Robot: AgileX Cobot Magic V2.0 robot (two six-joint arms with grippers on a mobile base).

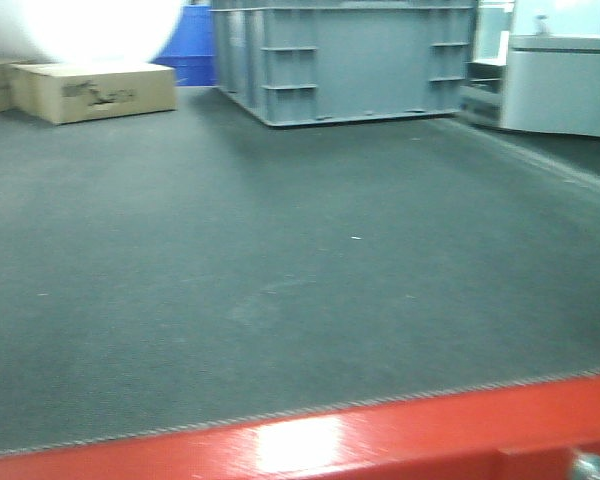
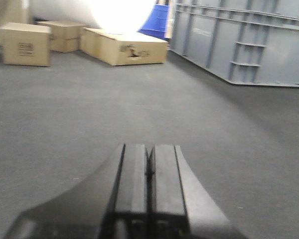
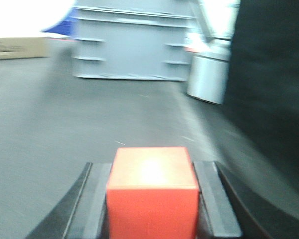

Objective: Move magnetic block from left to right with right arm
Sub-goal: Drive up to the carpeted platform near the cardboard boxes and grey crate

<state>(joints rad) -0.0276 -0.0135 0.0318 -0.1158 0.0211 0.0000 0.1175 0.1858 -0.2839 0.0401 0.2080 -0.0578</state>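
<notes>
Right gripper (image 3: pixel 152 172) was closed on the magnetic block (image 3: pixel 152 196). The red cube sat squarely between the two dark fingers (image 3: pixel 92 199), one side face against each. Its top face was lit and its near face was in shade. The right wrist view was blurred, so I could not tell whether the block rested on the tabletop (image 1: pixel 280 250) or hung above it.

Left gripper (image 2: pixel 149 162) was closed on nothing, with the pads pressed together along a thin seam over the dark grey mat.

Neither gripper nor the block showed in the front view, so I could not place the block on the tabletop from there.

Surroundings, front view:
- A red edge (image 1: pixel 430 430) ran along the near side of the mat.
- A flat cardboard box (image 1: pixel 92 92) was at the far left.
- A large grey crate (image 1: pixel 345 60) was at the far centre.
- A blue container (image 1: pixel 190 45) was behind and between the box and the crate.
- A white unit (image 1: pixel 560 85) was at the far right.

Left wrist view: two more cardboard boxes (image 2: pixel 26 44) stood upright to the left of the flat one.
</notes>
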